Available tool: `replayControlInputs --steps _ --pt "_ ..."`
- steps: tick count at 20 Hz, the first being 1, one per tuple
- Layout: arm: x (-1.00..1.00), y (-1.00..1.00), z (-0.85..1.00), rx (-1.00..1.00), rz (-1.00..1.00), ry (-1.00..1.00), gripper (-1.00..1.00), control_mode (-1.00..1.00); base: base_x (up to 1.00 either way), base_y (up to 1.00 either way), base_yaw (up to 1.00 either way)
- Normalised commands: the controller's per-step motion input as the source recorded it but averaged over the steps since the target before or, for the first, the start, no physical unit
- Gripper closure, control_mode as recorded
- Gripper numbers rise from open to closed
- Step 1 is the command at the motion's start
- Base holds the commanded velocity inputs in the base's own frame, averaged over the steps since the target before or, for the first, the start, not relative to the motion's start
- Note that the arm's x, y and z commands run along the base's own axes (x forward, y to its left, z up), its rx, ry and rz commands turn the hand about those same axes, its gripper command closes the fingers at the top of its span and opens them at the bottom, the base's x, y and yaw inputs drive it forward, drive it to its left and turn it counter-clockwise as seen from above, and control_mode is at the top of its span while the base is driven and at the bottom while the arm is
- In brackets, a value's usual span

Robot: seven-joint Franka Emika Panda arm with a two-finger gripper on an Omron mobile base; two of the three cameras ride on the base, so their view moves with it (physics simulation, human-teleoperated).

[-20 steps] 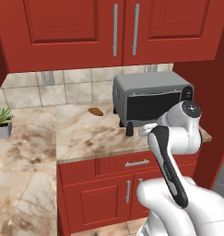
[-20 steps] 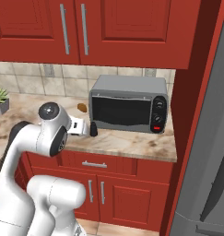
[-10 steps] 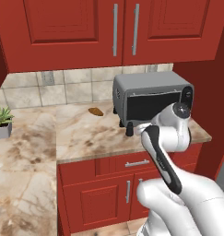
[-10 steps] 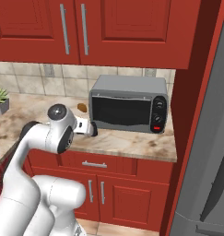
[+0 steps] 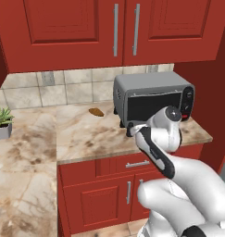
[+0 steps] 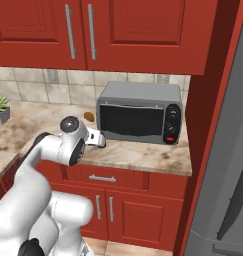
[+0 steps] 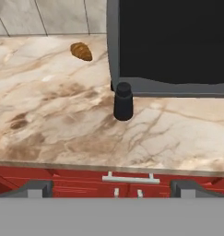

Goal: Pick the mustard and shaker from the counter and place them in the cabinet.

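- I count one shaker (image 7: 123,101): black, upright, long axis vertical, narrow rounded top up, wide base on the counter (image 7: 58,124).
- Landmark is the toaster oven (image 5: 153,97), one unit, grey with a dark door. The shaker stands just off its front left corner, very close to the oven's foot; I can't tell if they touch.
- In the left base view I get only a dark sliver of the shaker (image 5: 129,131) beside the arm, at that same oven corner.
- One small brown oval lump (image 7: 81,51) lies on the counter left of the oven, back near the tiled wall, well apart from the shaker.
- One potted plant (image 5: 1,121) sits far left of the oven on the other leg of the counter.
- Two red panelled upper doors (image 5: 77,28) with two silver bar handles hang above the oven, both shut.
- Below the oven: one drawer with one silver handle (image 7: 131,178), and two lower doors with a handle each.
- Gripper (image 7: 111,188): one, claw spread wide, nothing between the fingers. Both tips show at the bottom of the hand view, out over the counter's front edge, in front of the oven and short of the shaker.
- The shaker sits roughly centred between the two finger tips (image 7: 37,187) in the hand view, farther in on the counter.
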Motion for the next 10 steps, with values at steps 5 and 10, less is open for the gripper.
replayControlInputs --steps 5,10 --pt "0.41 0.0 -0.11 0.0 0.0 0.01 -1.0 -1.0 0.0 0.0 0.0" --pt "0.26 0.0 -0.06 0.01 0.0 0.05 -1.0 -1.0 0.0 0.0 0.0"
